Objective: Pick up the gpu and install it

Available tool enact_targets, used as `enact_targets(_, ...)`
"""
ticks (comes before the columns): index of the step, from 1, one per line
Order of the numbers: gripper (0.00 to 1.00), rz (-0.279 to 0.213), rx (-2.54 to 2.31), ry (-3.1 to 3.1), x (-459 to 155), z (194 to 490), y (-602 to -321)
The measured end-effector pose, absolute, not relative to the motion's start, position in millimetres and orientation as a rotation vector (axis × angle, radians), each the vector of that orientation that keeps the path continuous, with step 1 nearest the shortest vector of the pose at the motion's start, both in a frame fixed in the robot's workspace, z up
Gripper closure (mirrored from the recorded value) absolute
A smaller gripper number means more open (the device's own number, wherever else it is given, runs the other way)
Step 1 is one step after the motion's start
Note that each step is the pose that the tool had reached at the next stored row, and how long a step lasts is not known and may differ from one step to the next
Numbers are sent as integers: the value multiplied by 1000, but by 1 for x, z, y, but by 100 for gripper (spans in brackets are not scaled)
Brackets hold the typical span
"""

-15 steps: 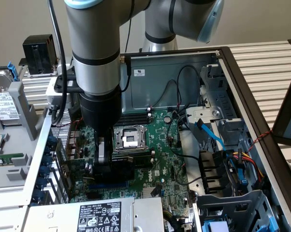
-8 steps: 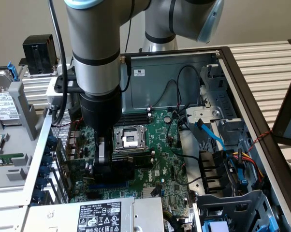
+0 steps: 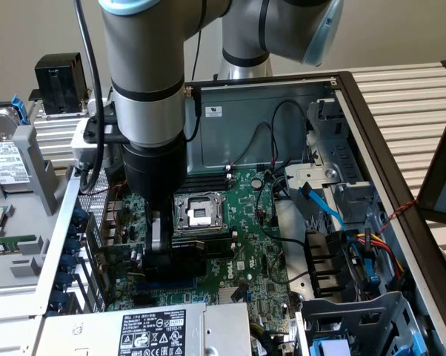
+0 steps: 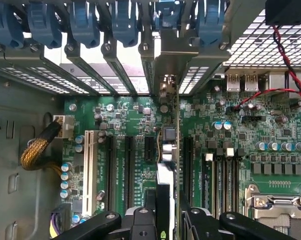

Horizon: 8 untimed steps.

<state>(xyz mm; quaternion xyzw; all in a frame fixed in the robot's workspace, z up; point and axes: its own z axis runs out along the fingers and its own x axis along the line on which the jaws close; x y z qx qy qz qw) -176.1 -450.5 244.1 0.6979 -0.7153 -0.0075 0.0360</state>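
Gripper point(image 3: 162, 256) and arm stand straight down inside the open computer case point(image 3: 378, 156), low over the green motherboard point(image 3: 245, 215). The fingers are clamped on the gpu point(image 3: 190, 259), which shows in the exterior view as a dark block held on edge just in front of the CPU socket point(image 3: 197, 213) and just behind the labelled power supply point(image 3: 152, 334).

From the wrist view the gpu point(image 4: 166, 150) is seen edge-on, upright, running away from the gripper point(image 4: 165, 212) toward the case's rear wall. The fingers point(image 4: 140, 220) press on it from both sides. Its silver end bracket point(image 4: 165, 65) stands at the rear slot openings, in line with the row of blue retaining clips point(image 4: 85, 20). The card sits among the black expansion slots, with the white slot point(image 4: 89, 165) well off to one side and the RAM slots point(image 4: 220, 180) on the other – whether its lower edge is seated in a slot cannot be told.

A braided cable point(image 4: 38, 147) runs to a connector near the white slot, and a twisted red-and-black wire point(image 4: 285, 65) crosses the board's corner by the rear ports.

In the exterior view a blue data cable point(image 3: 323, 208) curves over the drive bays on the exterior view's right – and a hard drive point(image 3: 4, 159) lies outside the case on the exterior view's left.
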Motion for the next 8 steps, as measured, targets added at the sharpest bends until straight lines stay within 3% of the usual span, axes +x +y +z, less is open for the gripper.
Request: enact_targets(8, 73, -22, 2158, -2182, -174, 244, -451)
